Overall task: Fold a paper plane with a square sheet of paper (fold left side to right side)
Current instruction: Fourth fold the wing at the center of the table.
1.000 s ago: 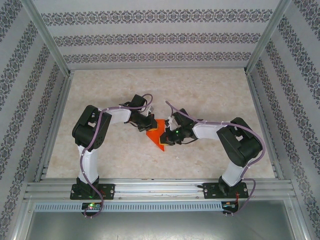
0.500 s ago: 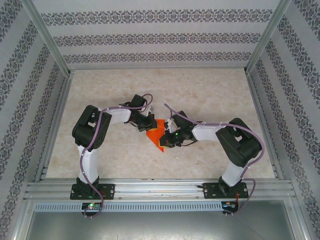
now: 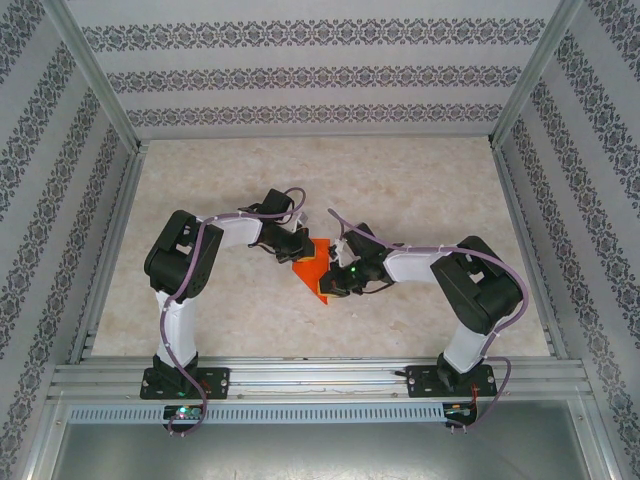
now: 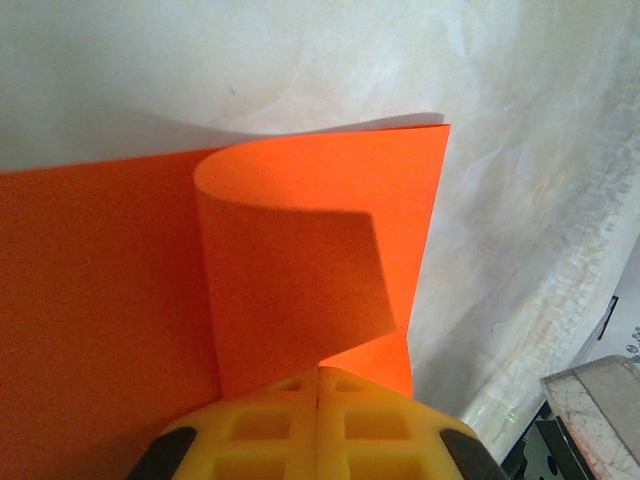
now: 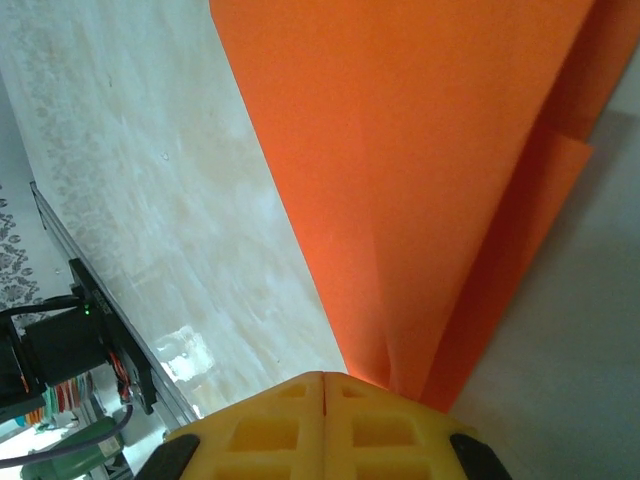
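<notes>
You see a plain orange-red square sheet of paper (image 4: 90, 300), a yellow-tipped left gripper (image 4: 318, 372) and right gripper (image 5: 324, 378), a cream marbled tabletop (image 3: 400, 180), white walls (image 3: 320, 75) with grey floral stripes, and purple cables (image 3: 410, 245).

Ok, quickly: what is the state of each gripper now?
Left gripper: closed on the curled flap of the orange paper.
Right gripper: closed on the same paper's folded end.
</notes>
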